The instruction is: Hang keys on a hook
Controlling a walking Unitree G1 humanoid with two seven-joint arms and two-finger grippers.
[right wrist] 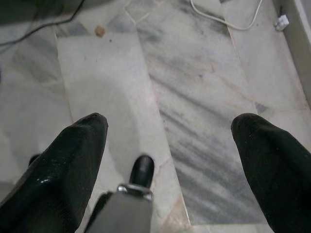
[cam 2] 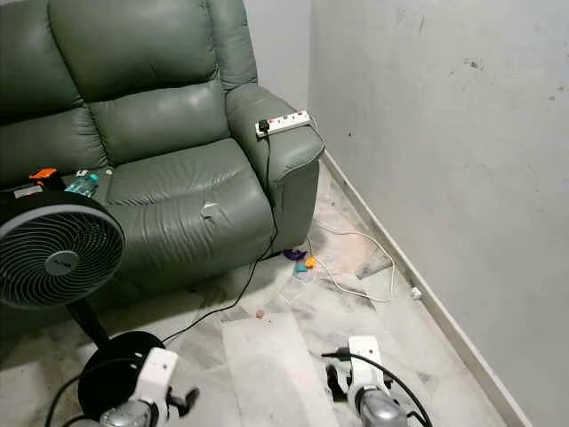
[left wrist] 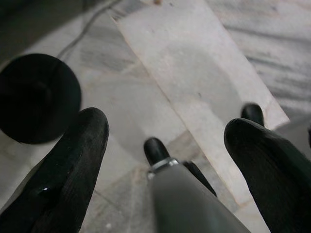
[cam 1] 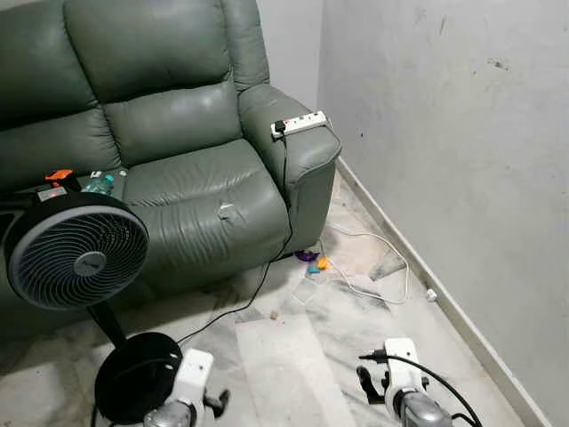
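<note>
Marble floor (cam 1: 293, 356) lies open between fan base (cam 1: 133, 374) and wall (cam 1: 462, 178); both hands (left wrist: 165, 145) (right wrist: 170, 145) hang released, seemingly empty.

Sofa (cam 1: 178, 133) cut by the top and left edges; only the right seat and armrest are whole. Fan (cam 1: 76, 252) head clipped at the left edge, its round base (cam 1: 133, 374) partly behind the left arm. Small clutter on the sofa seat by the fan, orange item (cam 1: 59, 175) and a bottle (cam 1: 100, 184), half hidden by the fan rim, can't ID. Purple and orange bits (cam 1: 313, 259) on the floor at the sofa foot too small to tell. White cable (cam 1: 382, 289) end near the wall: tiny, unclear plug. Left end effector (left wrist: 165, 141) and right end effector (right wrist: 170, 141): fingers spread, cut off at the frame bottom, blurred up close.
</note>
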